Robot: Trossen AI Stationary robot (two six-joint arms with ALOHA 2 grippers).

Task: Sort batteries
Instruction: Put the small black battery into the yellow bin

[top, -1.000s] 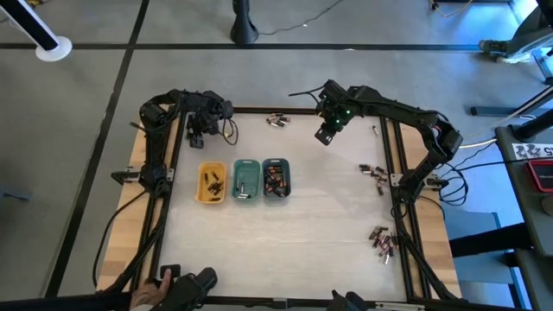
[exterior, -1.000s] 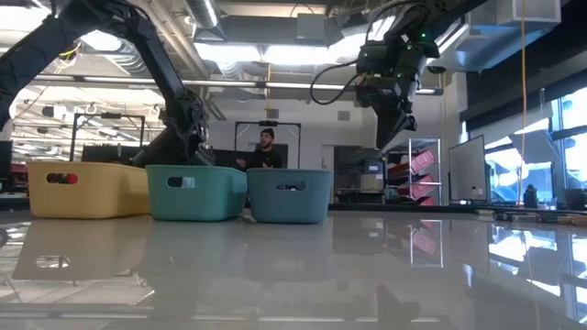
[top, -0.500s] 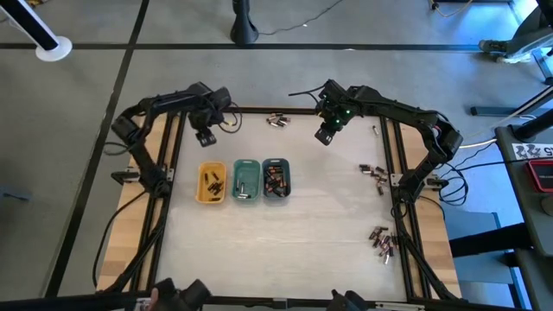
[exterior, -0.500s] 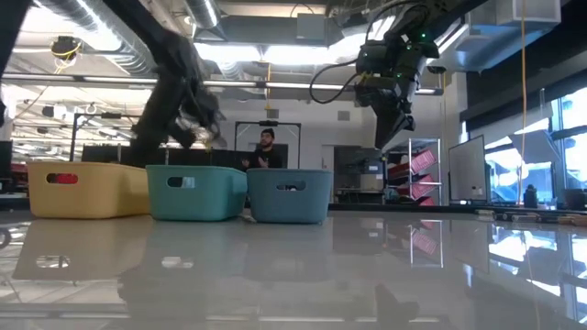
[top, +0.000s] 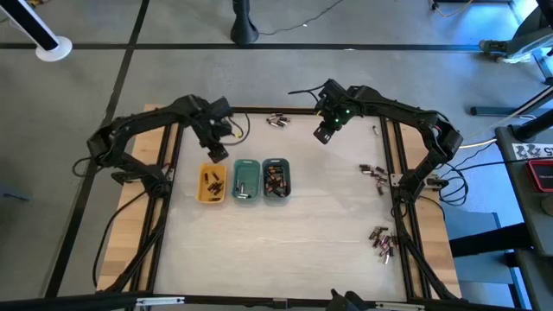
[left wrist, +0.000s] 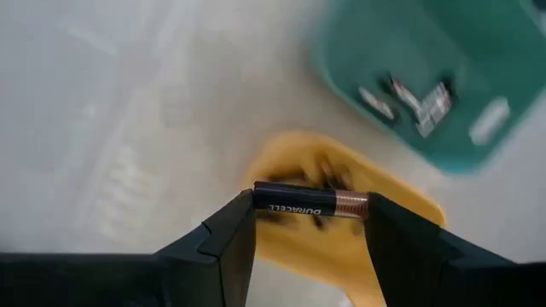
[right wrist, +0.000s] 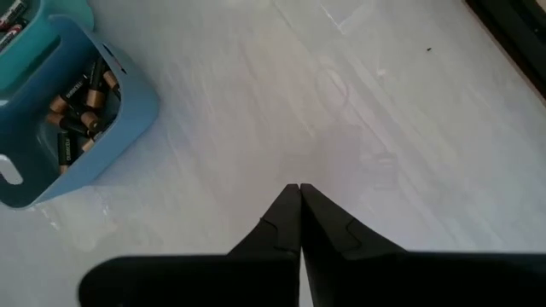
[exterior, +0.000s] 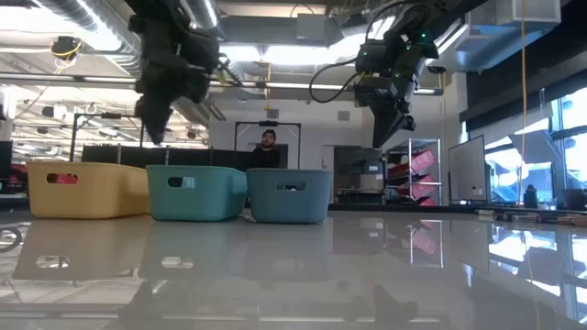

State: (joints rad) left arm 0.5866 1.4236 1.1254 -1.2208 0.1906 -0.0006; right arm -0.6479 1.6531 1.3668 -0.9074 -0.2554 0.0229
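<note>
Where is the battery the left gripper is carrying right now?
The battery is clamped end to end in the left gripper, in the air above the yellow tray, left of the green tray.

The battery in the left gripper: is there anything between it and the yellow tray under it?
Nothing visible. The left gripper holds the battery crosswise between its fingers, in the air above the yellow tray. Only open air separates them. The tray already holds a few batteries, but it is uncovered. The green tray stands beside it, out of the way.

Black, copper-ended battery (left wrist: 310, 204) held crosswise, above batteries (top: 212, 182) in trays.
</note>
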